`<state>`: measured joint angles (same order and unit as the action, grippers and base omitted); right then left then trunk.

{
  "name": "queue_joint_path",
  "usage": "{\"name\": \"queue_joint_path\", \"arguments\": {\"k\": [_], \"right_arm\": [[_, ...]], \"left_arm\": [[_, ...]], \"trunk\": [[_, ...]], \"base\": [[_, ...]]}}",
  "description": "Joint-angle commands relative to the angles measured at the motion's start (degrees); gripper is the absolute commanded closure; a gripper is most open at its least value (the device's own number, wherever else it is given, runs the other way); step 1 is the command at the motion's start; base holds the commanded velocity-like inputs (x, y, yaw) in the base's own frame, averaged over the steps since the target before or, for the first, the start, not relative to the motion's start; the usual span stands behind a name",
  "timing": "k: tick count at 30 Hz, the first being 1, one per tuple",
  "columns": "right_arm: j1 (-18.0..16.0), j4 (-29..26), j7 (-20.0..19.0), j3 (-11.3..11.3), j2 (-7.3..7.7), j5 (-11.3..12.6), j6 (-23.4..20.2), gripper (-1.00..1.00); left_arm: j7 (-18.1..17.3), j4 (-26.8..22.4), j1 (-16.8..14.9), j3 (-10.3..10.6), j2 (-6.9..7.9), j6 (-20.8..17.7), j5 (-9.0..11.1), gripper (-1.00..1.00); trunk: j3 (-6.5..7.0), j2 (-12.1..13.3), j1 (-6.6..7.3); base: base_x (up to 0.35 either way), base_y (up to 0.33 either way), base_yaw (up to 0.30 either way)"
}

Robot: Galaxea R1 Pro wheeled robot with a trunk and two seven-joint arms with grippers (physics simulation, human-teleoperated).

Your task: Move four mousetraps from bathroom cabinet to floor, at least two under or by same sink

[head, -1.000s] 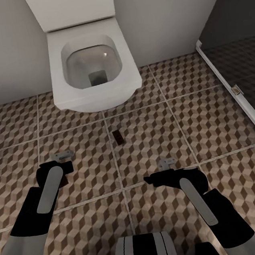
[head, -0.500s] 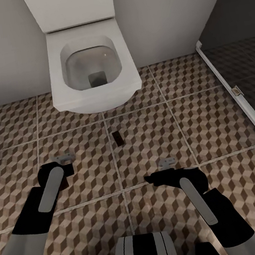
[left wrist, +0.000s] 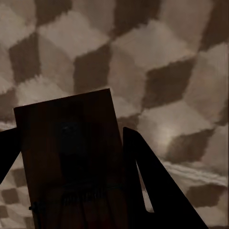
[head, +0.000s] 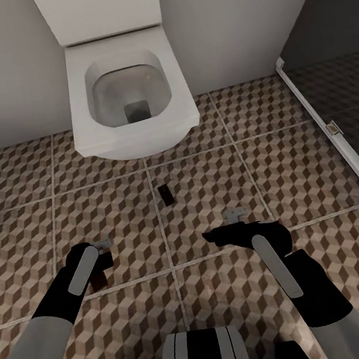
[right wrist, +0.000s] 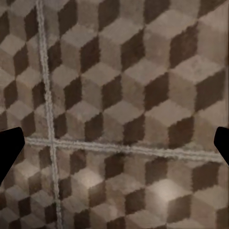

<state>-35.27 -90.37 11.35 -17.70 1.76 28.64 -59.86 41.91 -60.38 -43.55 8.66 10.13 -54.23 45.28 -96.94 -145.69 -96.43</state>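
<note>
Left gripper [left wrist: 71, 191] jaws clamped on a mousetrap [left wrist: 71, 157] above the floor [head: 212, 169]; right gripper [right wrist: 114, 143] jaws wide, empty. Another mousetrap [head: 165, 193] just before the toilet [head: 128, 95].

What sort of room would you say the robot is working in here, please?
Almost certainly a bathroom: a white toilet stands against the wall, cube-patterned tiles cover the floor, and a dark glass shower enclosure runs along one side.

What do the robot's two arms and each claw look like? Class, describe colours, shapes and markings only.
Both arms have pale grey upper segments and black forearms, each bearing a long rounded grey strip. The left claw and right claw are matte black, with flat, tapering wedge-shaped fingers. No cables or lettering are visible.
</note>
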Motion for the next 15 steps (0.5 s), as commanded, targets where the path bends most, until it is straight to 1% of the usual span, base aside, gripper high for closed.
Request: {"name": "queue_joint_path", "arguments": {"k": [1, 7, 10, 15], "right_arm": [[-0.35, 0.09, 0.6, -0.16, 0.04, 0.58, -0.14, -1.0], [-1.74, 0.66, 0.6, -0.41, -0.02, 0.55, -0.14, -1.0], [-3.12, 0.88, 0.6, -0.53, 0.05, 0.54, -0.14, -1.0], [-3.7, 0.95, 0.62, -0.53, 0.14, 0.54, -0.14, -1.0]], "left_arm": [[0.16, 0.34, -0.25, 0.2, 0.1, 0.24, 0.32, 1.0], [-2.4, 1.64, -1.5, 0.28, 0.22, 4.23, -0.01, 1.0], [-5.34, 2.3, -1.91, 0.3, 0.47, 7.66, -0.17, 1.0], [-7.93, 2.55, -2.39, 0.32, 0.61, 11.14, -0.28, 1.0]], "trunk": [[-0.03, -0.01, 0.01], [-0.03, -0.01, 0.01], [-0.03, -0.01, 0.01], [-0.03, -0.01, 0.01]], "base": [[0.0, 0.0, 0.0], [0.0, 0.0, 0.0], [0.0, 0.0, 0.0], [0.0, 0.0, 0.0]]}}
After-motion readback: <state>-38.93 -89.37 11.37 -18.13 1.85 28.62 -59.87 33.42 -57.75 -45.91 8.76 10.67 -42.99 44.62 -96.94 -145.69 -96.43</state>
